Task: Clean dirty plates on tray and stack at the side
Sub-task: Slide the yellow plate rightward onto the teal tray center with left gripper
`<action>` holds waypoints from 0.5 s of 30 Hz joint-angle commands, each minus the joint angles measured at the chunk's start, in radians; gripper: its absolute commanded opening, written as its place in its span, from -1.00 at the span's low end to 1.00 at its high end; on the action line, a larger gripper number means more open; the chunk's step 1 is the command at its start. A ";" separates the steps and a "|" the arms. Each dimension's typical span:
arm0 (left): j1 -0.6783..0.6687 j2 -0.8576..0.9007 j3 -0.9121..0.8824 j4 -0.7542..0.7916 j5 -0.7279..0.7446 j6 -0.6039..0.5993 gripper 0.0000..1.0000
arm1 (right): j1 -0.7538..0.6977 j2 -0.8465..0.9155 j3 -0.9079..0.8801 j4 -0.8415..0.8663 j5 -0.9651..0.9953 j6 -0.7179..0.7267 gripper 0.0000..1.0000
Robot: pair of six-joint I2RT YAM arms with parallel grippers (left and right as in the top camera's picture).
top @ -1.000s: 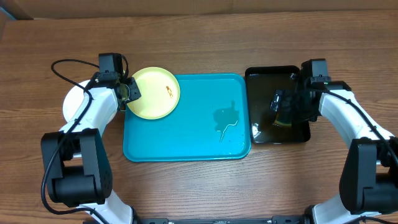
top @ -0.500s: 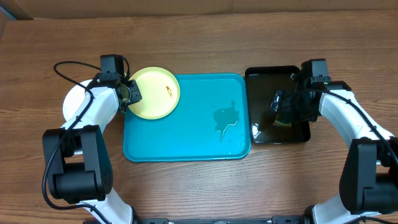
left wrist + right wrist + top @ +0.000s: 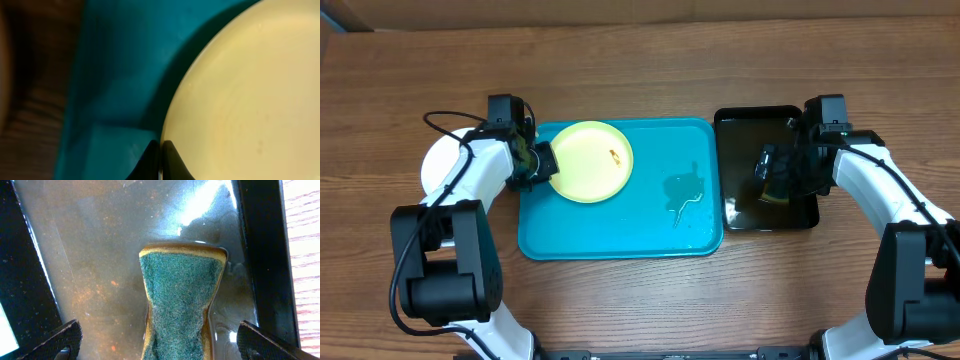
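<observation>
A yellow-green plate (image 3: 590, 162) with a small reddish smear lies on the upper left of the turquoise tray (image 3: 620, 230). My left gripper (image 3: 542, 162) is shut on the plate's left rim. The left wrist view shows the jaws (image 3: 161, 155) pinched on the rim of the plate (image 3: 250, 90) over the tray (image 3: 115, 75). A white plate (image 3: 433, 165) sits on the table left of the tray, partly under my left arm. My right gripper (image 3: 775, 178) is open over the black tray, its fingers (image 3: 167, 347) well apart on either side of a green sponge (image 3: 180, 290).
The glossy black tray (image 3: 745, 122) stands right of the turquoise tray; it is wet, and the sponge (image 3: 778, 190) lies in it. A puddle of water (image 3: 685, 190) sits on the right half of the turquoise tray. A black cable (image 3: 445, 118) loops by the left arm.
My left gripper has moved the yellow-green plate to the right, from overhanging the tray's far edge to fully over the tray. The right arm has not moved.
</observation>
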 commanded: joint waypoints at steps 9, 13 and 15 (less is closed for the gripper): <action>-0.084 0.013 0.040 -0.146 0.072 0.081 -0.42 | 0.000 0.003 -0.004 0.006 0.007 0.004 1.00; -0.104 0.013 0.087 -0.225 0.021 0.081 -0.27 | 0.000 0.003 -0.004 0.006 0.007 0.004 1.00; -0.113 0.013 0.092 -0.239 0.015 0.081 -0.24 | 0.000 0.003 -0.004 0.006 0.007 0.004 1.00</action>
